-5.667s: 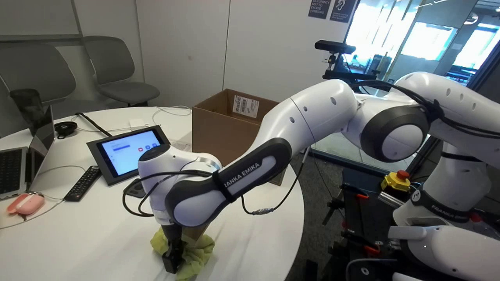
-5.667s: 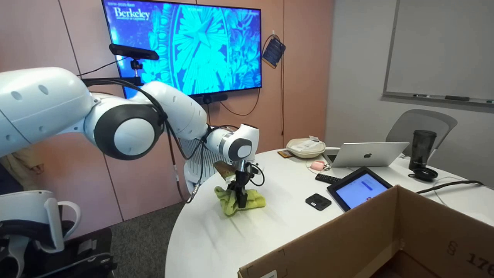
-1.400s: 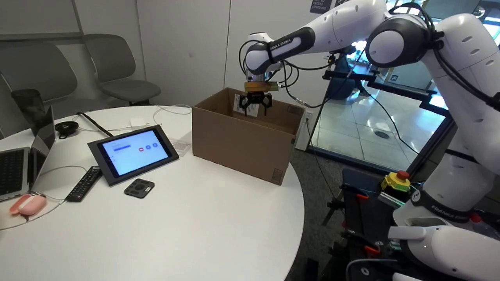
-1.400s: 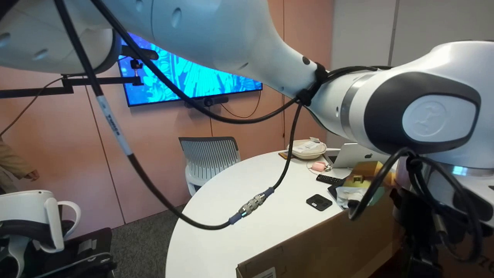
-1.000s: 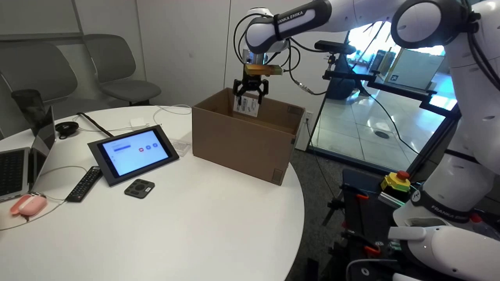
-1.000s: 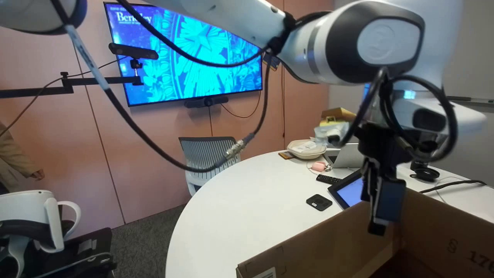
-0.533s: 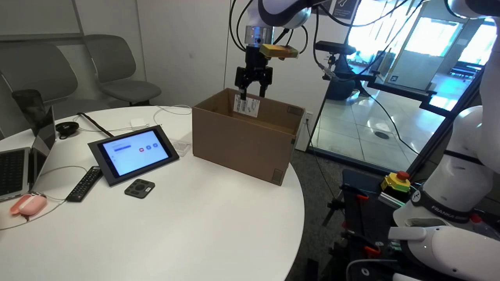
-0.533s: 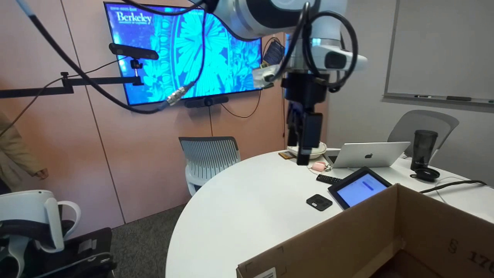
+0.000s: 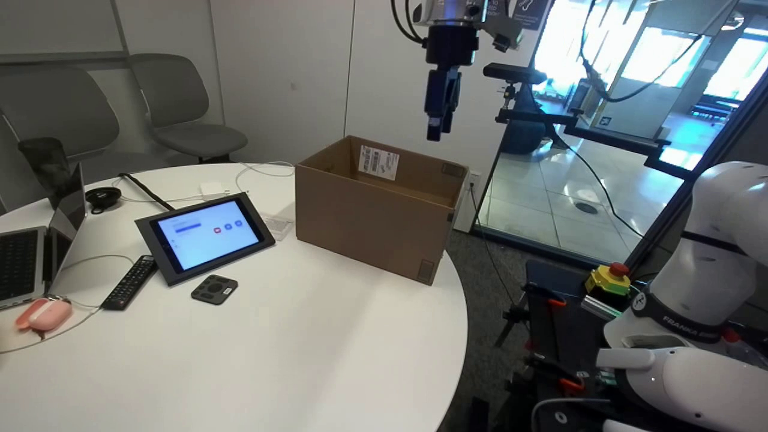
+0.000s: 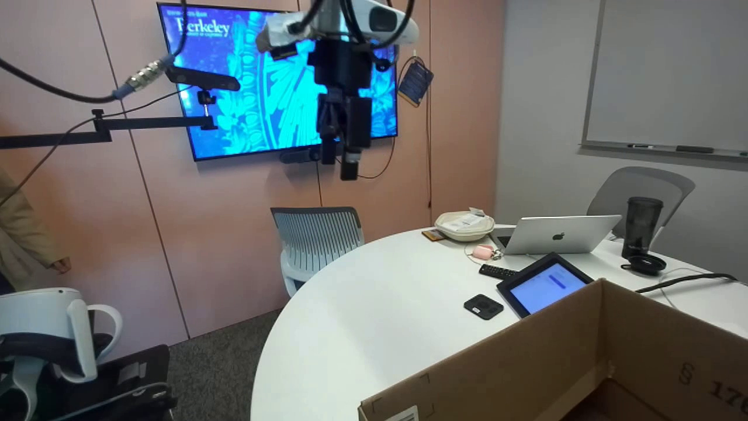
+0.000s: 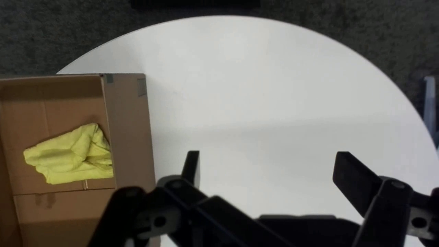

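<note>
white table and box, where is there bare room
Widest bare patch on the white table: between cardboard box, small black pad and curved edge. The box has bare room beside the yellow cloth. Crowded: around tablet, remote, pink case, laptop.

In an exterior view, the gripper (image 9: pixel 440 129) hangs higher than the box (image 9: pixel 369 225) and tablet (image 9: pixel 207 234) on the table (image 9: pixel 300 342).

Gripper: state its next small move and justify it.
Probably draw the gripper up and away, jaws open: nothing sits between them, and the crumpled yellow cloth already lies inside the cardboard box.
</note>
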Robot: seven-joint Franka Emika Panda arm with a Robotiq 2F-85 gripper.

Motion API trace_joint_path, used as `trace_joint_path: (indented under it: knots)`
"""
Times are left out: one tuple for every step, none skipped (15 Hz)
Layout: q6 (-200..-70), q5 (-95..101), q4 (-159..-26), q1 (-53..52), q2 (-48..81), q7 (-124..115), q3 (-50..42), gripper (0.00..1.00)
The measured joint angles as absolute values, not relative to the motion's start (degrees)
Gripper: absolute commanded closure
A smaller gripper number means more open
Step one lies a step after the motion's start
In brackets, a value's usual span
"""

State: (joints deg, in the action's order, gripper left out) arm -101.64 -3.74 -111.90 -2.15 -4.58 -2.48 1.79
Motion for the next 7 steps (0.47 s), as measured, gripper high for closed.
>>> trace_joint_path:
  knots:
    - [-100.38,-4.17,-113.67,-2.49,-7.66,-0.56,2.06,0.00]
    - [-99.12,-4.90,-115.30,-2.81,-10.70,1.16,2.15,0.00]
    - [-97.83,-5.82,-116.92,-3.05,-13.93,2.67,2.15,0.00]
    - [-96.63,-6.63,-118.50,-3.15,-17.18,3.86,2.15,0.00]
    - [-95.67,-7.51,-119.95,-3.17,-20.29,4.78,2.04,0.00]
    - [-95.43,-7.62,-120.80,-3.17,-22.20,4.88,2.01,0.00]
    - [-95.37,-7.61,-121.05,-3.17,-22.98,4.86,2.01,0.00]
